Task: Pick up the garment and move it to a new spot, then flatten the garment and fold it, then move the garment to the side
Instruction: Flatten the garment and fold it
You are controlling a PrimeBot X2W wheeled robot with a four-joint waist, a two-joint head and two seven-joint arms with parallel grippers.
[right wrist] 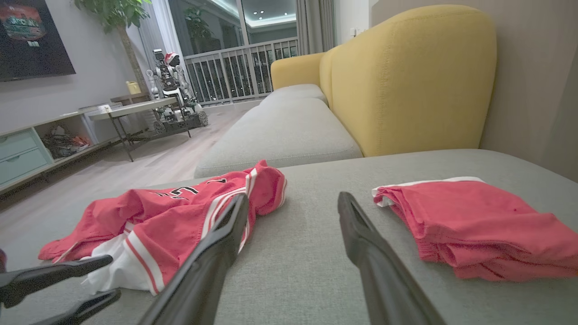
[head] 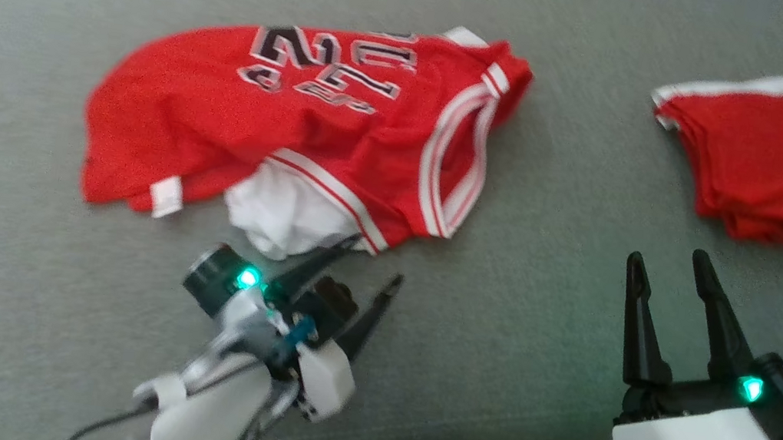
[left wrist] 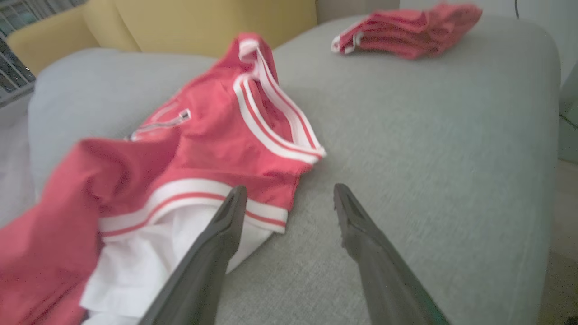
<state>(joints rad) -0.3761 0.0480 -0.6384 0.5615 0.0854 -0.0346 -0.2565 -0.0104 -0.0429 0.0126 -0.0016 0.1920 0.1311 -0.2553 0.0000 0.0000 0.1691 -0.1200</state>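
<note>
A crumpled red jersey [head: 282, 118] with white trim and dark lettering lies on the grey sofa cushion [head: 548, 259], a white lining showing at its near edge. The same jersey [left wrist: 189, 149] spreads left of centre in the left wrist view, and the jersey [right wrist: 171, 216] lies at the lower left in the right wrist view. My left gripper [head: 373, 264] [left wrist: 289, 194] is open at the jersey's near hem, one finger over the white part, holding nothing. Over bare cushion to the right, my right gripper [head: 668, 265] [right wrist: 291, 203] stands open.
A folded red garment [head: 765, 159] [right wrist: 478, 225] [left wrist: 406, 29] lies at the far right of the cushion. A yellow sofa back [right wrist: 406, 76] rises behind it. The cushion's front edge runs just below both grippers. Wooden floor, a low table [right wrist: 131, 108] and shelving stand further off.
</note>
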